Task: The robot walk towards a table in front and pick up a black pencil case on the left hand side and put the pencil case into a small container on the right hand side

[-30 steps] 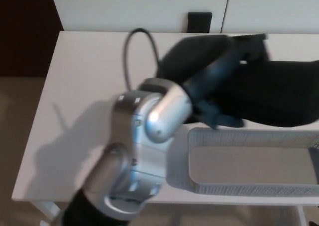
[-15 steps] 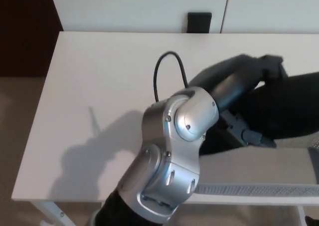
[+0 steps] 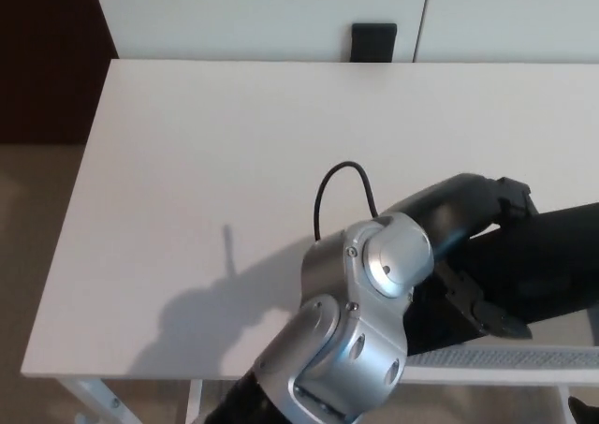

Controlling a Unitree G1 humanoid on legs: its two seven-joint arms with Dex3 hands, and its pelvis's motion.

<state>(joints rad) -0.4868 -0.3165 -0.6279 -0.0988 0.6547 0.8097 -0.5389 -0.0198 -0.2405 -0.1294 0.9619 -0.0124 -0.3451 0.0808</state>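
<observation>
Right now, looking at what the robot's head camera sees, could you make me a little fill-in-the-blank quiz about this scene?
1. The robot's left hand is shut on a black ____ case.
2. The pencil case hangs over the container on the table's ____ side.
3. The table top is ____ in colour.
4. A thin black ____ loops up from the silver left arm.

Missing words: pencil; right; white; cable

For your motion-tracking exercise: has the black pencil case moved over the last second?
Yes. The black pencil case, carried by the left hand, has come nearer and lower, away from the table's far edge and over the mesh container.
</observation>
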